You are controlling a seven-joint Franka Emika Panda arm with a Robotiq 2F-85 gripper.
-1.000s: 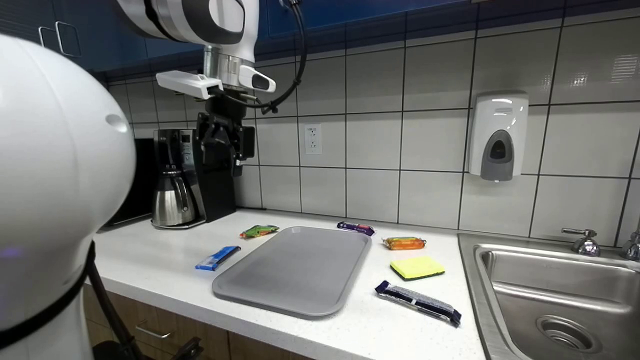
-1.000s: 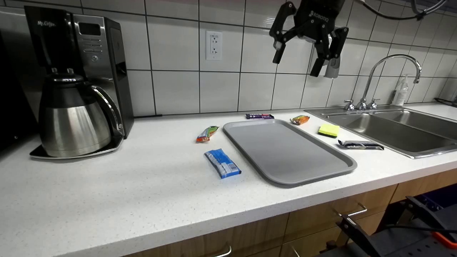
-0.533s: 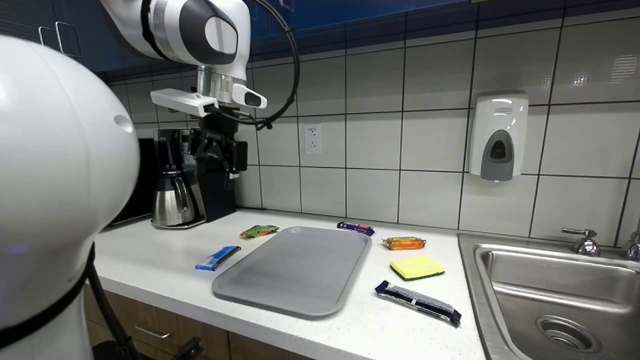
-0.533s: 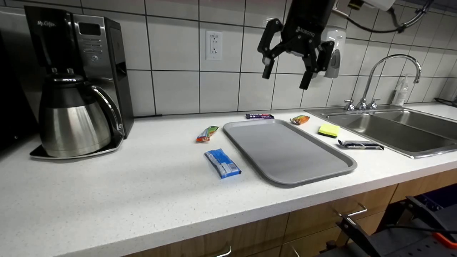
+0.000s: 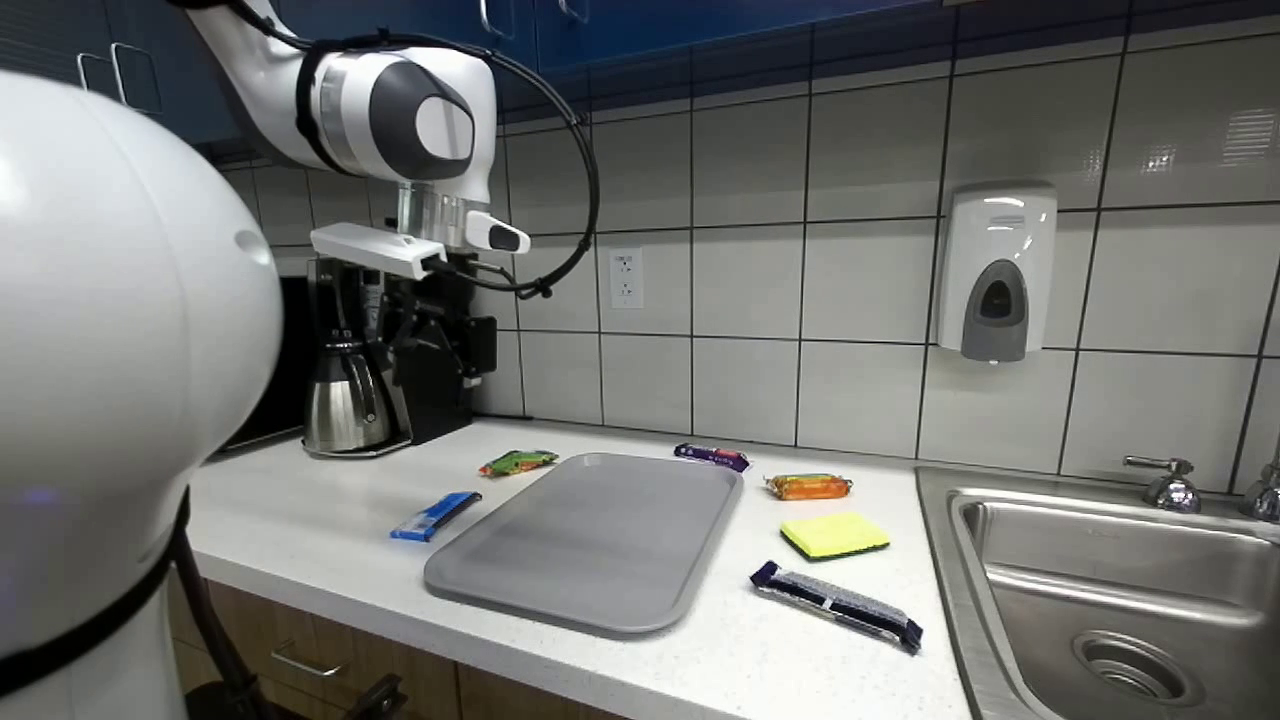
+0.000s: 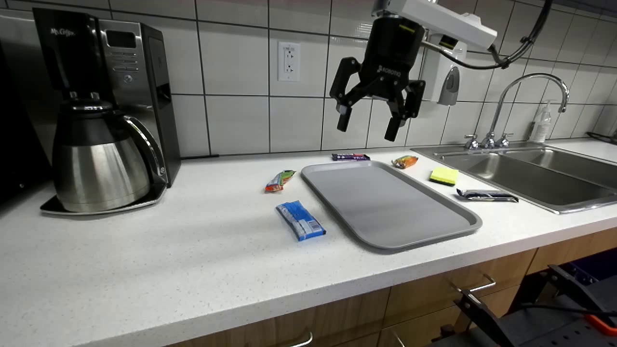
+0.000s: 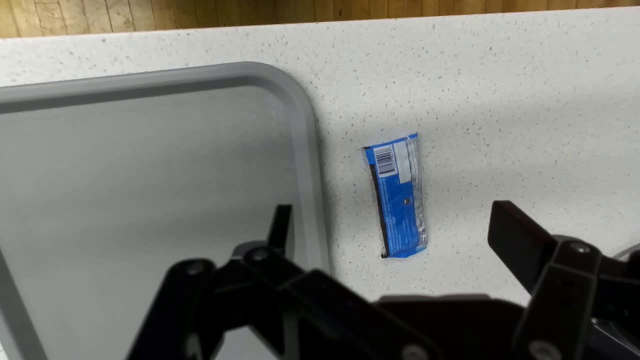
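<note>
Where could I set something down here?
Bare patches: the grey rectangular tray, and speckled white counter between the steel carafe and flat blue packet. Crowded between tray and steel sink: orange packet, square yellow sponge, dark wrapped bar.

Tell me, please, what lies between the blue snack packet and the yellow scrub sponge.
The gray serving tray lies between the blue snack packet and the yellow scrub sponge, as both exterior views show.

I see a pale tiled wall [image 5: 750,280], glinting in places, blue cabinets [image 5: 680,20] above. Wood-fronted drawers [image 6: 419,299] sit under my speckled white bench [image 6: 144,270], and plank flooring [image 7: 325,9] shows past its edge.
</note>
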